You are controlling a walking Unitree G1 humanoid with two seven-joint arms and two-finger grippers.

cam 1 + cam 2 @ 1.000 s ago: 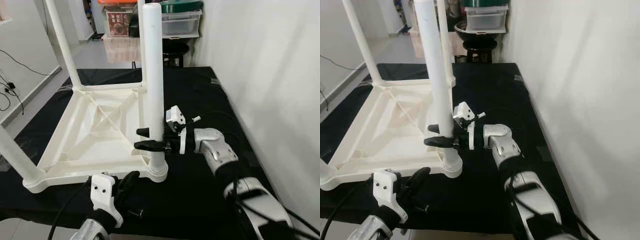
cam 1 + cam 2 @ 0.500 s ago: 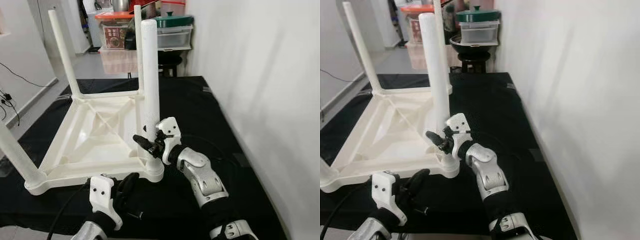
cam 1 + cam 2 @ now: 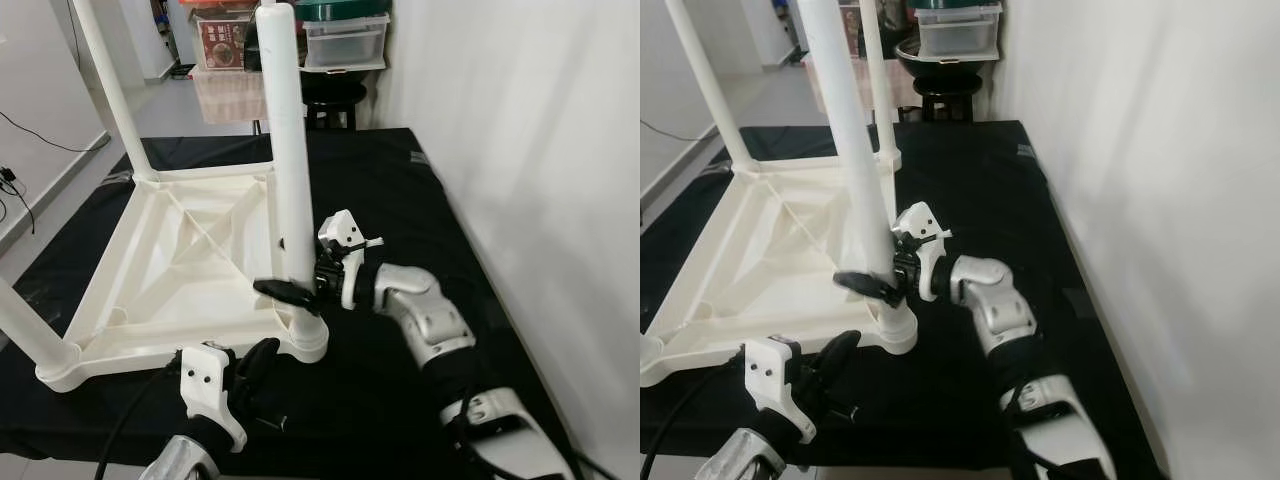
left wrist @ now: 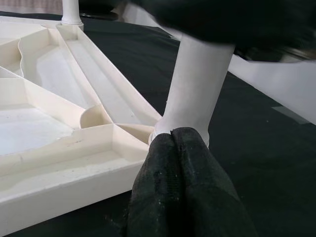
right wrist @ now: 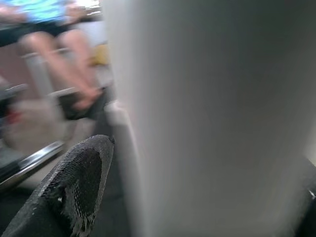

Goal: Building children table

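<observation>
Same height as before, right gripper [image 3: 290,291] is open around the table leg [image 3: 285,170]; left gripper [image 4: 180,148] pressed together beside its socket.

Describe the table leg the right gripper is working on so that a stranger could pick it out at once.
On the black mat lies an upside-down white plastic table with its legs pointing up. The leg in question stands in the corner socket nearest the robot on its right side. Alone among the legs, it has the right gripper open around its lower part, just above the socket.

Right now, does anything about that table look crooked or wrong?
Yes: the near table leg between the right gripper's open fingers leans left instead of standing straight in its corner socket. The upside-down table looks undamaged.
</observation>
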